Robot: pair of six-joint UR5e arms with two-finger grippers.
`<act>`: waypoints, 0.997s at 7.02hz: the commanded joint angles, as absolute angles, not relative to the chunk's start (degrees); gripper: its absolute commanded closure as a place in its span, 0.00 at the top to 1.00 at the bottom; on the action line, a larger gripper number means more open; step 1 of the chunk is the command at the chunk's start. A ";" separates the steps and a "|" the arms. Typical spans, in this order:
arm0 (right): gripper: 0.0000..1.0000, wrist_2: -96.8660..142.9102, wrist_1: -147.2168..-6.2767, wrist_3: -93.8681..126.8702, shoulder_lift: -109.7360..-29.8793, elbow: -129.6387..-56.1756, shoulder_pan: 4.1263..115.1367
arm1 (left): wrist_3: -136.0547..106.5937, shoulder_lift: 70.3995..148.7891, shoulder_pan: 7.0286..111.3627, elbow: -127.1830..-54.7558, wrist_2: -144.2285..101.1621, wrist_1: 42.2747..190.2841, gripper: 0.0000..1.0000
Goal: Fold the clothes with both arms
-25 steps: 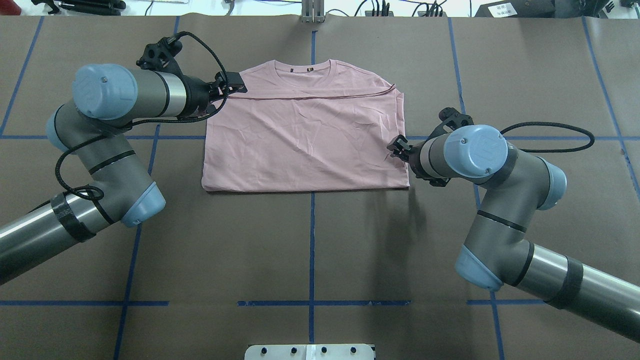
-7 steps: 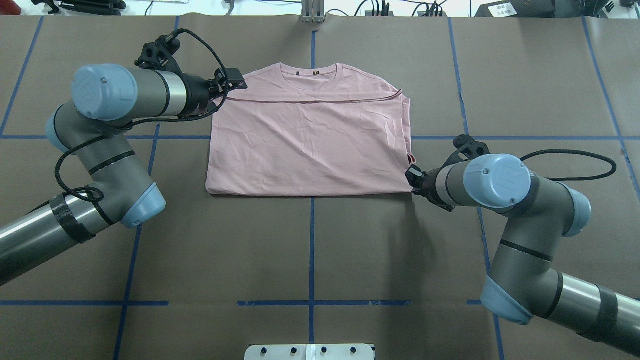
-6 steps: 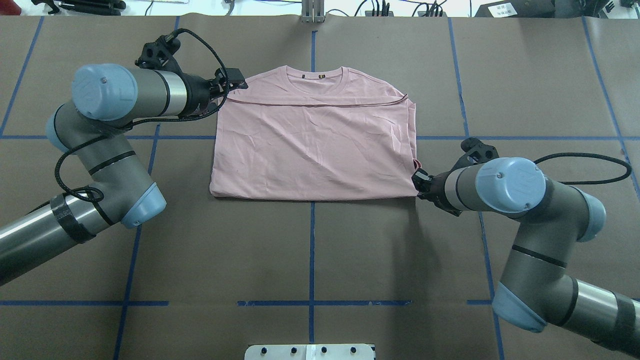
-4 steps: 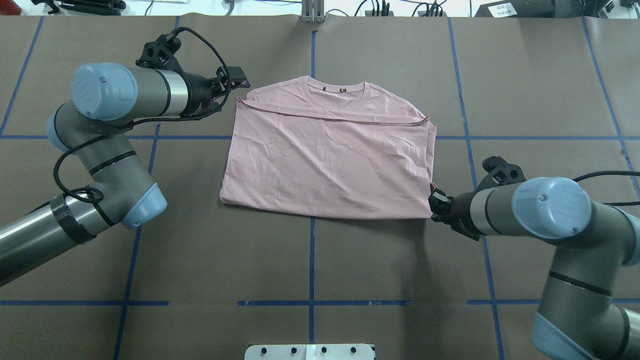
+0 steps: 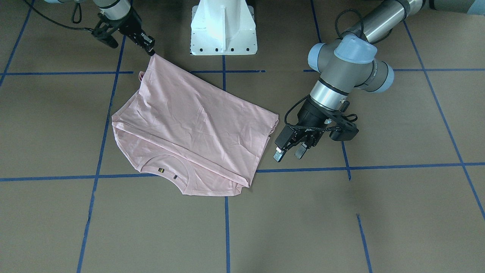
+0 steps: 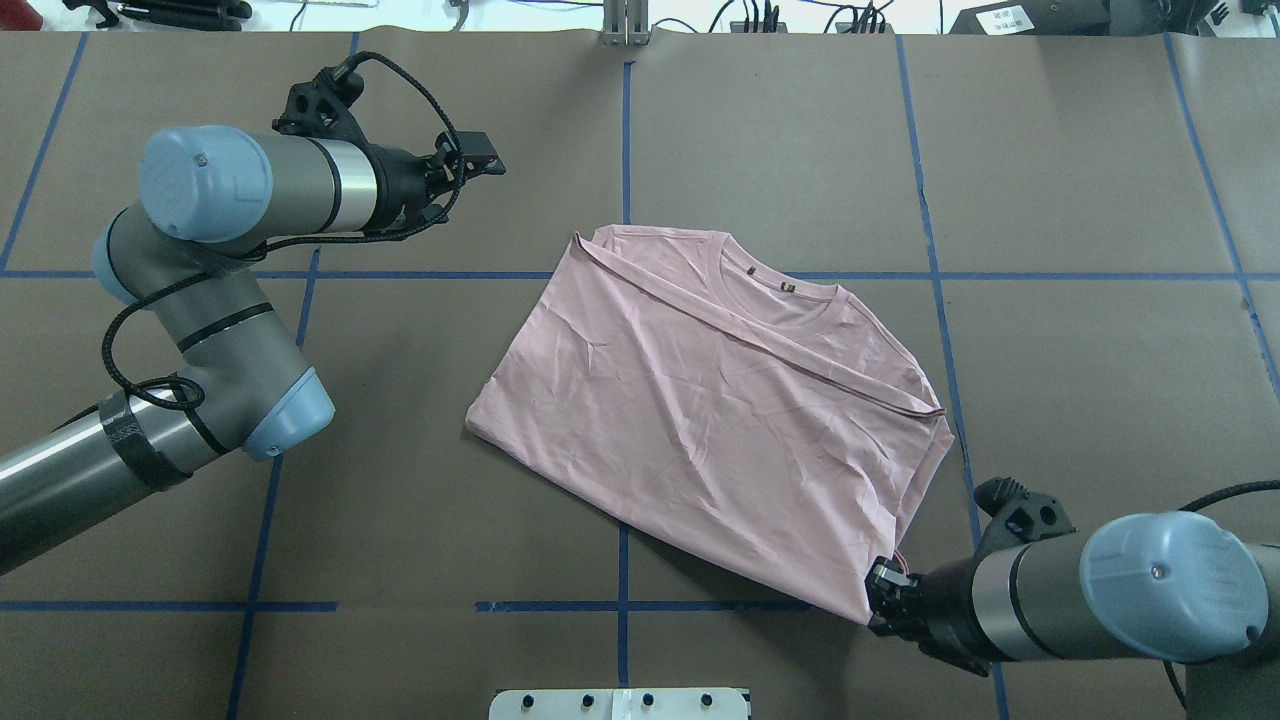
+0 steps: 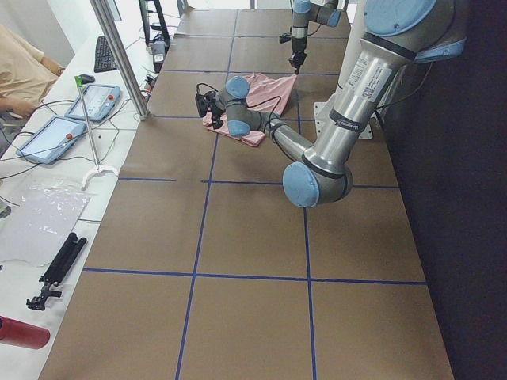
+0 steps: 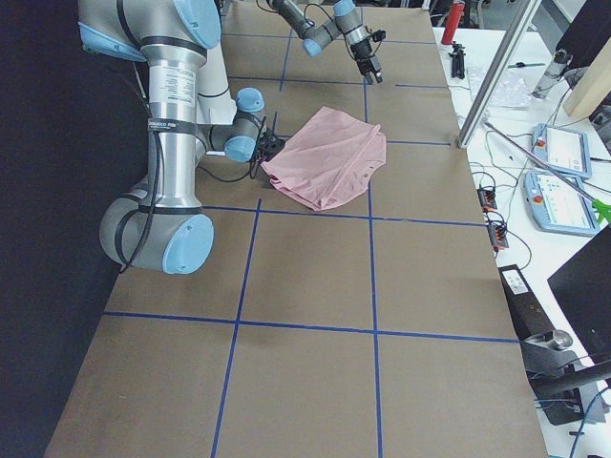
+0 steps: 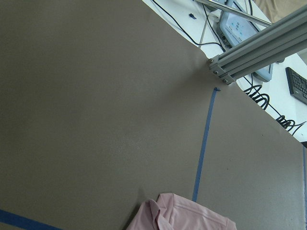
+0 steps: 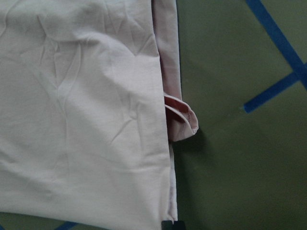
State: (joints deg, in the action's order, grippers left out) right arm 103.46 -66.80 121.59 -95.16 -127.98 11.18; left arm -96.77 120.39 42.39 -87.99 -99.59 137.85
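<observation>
My right tool (image 6: 880, 598) is pinched down on the near right corner of the folded pink T-shirt (image 6: 720, 420), which lies skewed on the brown worktop (image 6: 400, 520), collar toward the far side. My left tool (image 5: 288, 154) hangs wide open, off the shirt's far left corner, well apart from it.

Looks over brown tabletop (image 9: 96, 120), crossed by a blue tape line (image 9: 203, 143) running down to a pink T-shirt (image 9: 184, 215) at the bottom edge. Shows a silver rail (image 9: 259, 42) at upper right, with black cables (image 9: 256, 98) and a keyboard (image 9: 298, 84) past the tabletop's edge.
</observation>
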 commanded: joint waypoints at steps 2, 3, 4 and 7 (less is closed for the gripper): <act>1.00 103.36 -66.80 121.99 -95.19 -128.49 10.97 | -102.34 117.18 37.55 -93.65 -99.23 137.11 1.00; 1.00 104.14 -66.36 121.99 -95.27 -132.15 16.73 | -103.35 115.77 34.40 -99.61 -99.14 129.10 1.00; 1.00 105.02 -66.10 121.91 -94.49 -133.41 20.44 | -103.45 115.23 30.01 -103.50 -97.40 117.54 1.00; 1.00 103.63 -66.27 120.85 -88.95 -127.63 27.94 | -103.45 114.44 23.82 -103.54 -92.37 106.54 1.00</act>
State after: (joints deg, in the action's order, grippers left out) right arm 103.99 -66.24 121.24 -90.19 -129.69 25.96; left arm -103.41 115.10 25.01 -103.61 -93.33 109.91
